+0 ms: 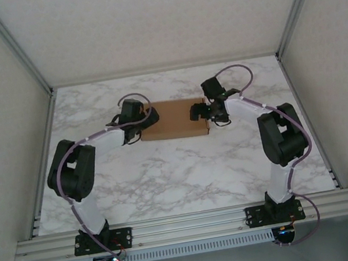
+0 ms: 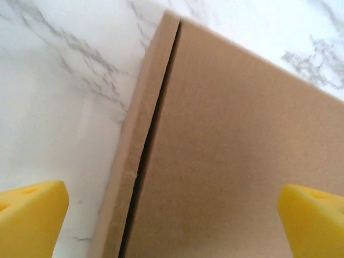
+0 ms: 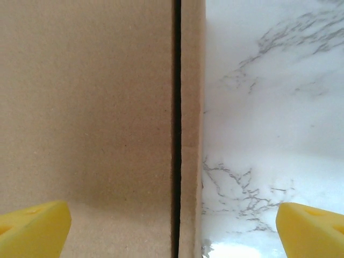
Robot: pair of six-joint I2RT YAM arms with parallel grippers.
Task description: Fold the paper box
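Paper box (image 1: 173,118) lies flat, long axis running between your arms. Left gripper (image 2: 172,220) hangs over its left end, right gripper (image 3: 172,228) over its right. Both gape wide, empty, equally near.

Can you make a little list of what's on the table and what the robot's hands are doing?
table: white marble
box: brown cardboard, flat, lying on the table
left gripper: jaws open, above the box's left edge
right gripper: jaws open, above the box's right edge
held: nothing
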